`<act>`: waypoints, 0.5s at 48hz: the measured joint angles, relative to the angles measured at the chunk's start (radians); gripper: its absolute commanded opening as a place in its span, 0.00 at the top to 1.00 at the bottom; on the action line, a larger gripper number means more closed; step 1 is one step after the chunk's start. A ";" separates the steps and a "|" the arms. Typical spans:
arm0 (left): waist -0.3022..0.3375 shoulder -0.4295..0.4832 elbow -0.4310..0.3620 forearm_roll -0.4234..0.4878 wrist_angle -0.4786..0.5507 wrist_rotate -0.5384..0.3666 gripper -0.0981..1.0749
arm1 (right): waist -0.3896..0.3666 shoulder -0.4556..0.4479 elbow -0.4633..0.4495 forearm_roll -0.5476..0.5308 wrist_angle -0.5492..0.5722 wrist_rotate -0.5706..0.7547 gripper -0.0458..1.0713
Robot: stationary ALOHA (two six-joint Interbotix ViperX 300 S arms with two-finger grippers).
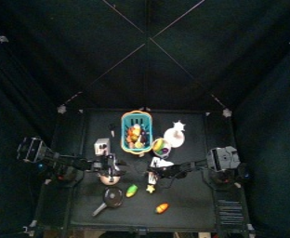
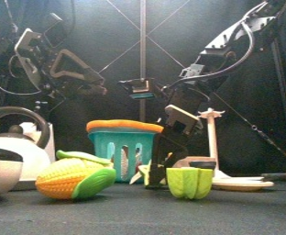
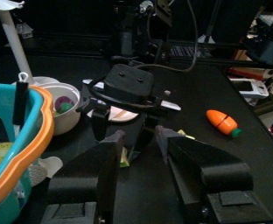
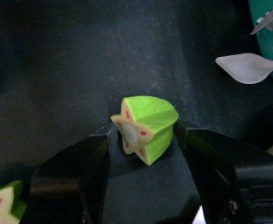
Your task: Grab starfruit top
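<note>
Starfruit top: lay on the table, between the right gripper jaws, near the teal basket
Right jaws: wide, straddling it, not closed
Left gripper: jaws apart, empty
Handling: probably light, rigid, ridged; best pinched across opposite flat flanks

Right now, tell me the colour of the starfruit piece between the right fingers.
The starfruit piece is bright green with a pale, pink-flecked cut face; the right wrist view shows it best.

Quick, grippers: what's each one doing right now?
Left gripper: open, holding nothing.
Right gripper: open wide, jaws either side of the starfruit piece, not closed on it.
</note>
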 measured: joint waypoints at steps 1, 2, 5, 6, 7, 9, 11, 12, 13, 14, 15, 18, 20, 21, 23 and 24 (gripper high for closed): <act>0.002 -0.002 0.002 0.000 0.000 0.000 0.26 | -0.002 0.002 -0.002 0.002 0.000 0.000 0.17; 0.002 -0.002 0.002 0.000 0.000 0.000 0.26 | -0.003 0.003 -0.003 0.000 0.000 0.000 0.17; 0.002 -0.002 0.002 0.000 0.000 0.000 0.26 | -0.005 0.009 -0.005 -0.002 -0.002 0.000 0.18; 0.000 0.000 0.002 0.000 0.000 0.000 0.26 | -0.005 0.011 -0.008 -0.003 -0.002 0.000 0.18; 0.000 0.000 0.002 0.000 0.000 0.000 0.26 | -0.005 0.015 -0.008 -0.002 -0.002 0.002 0.18; 0.000 -0.002 0.002 0.000 0.000 0.000 0.26 | -0.005 0.021 -0.009 -0.002 -0.002 0.006 0.18; 0.000 0.000 0.005 0.000 0.000 0.000 0.26 | -0.006 0.023 -0.011 -0.002 -0.003 -0.003 0.18; 0.000 -0.002 0.005 0.000 0.000 0.000 0.26 | -0.006 0.025 -0.012 -0.002 -0.005 -0.002 0.18; 0.002 -0.002 0.005 0.000 0.000 0.000 0.26 | -0.005 0.025 -0.012 -0.002 -0.005 -0.002 0.18; 0.002 -0.002 0.005 0.000 0.000 -0.002 0.26 | -0.006 0.025 -0.012 -0.002 -0.006 -0.003 0.18; 0.002 -0.002 0.005 0.000 0.000 0.000 0.26 | -0.005 0.026 -0.014 -0.002 -0.006 -0.003 0.18; 0.000 -0.002 0.005 0.000 0.000 0.000 0.26 | -0.005 0.026 -0.014 -0.002 -0.008 -0.003 0.18; 0.000 -0.002 0.006 0.000 0.000 0.000 0.26 | -0.005 0.025 -0.014 -0.003 -0.008 -0.002 0.18; 0.002 0.000 0.006 0.000 0.000 0.000 0.26 | -0.006 0.026 -0.014 -0.002 -0.008 -0.002 0.18; 0.000 -0.002 0.006 0.000 0.000 0.000 0.26 | -0.006 0.026 -0.015 -0.002 -0.008 0.000 0.18; 0.002 -0.002 0.006 0.000 0.000 0.000 0.26 | -0.006 0.026 -0.015 -0.002 -0.008 0.002 0.18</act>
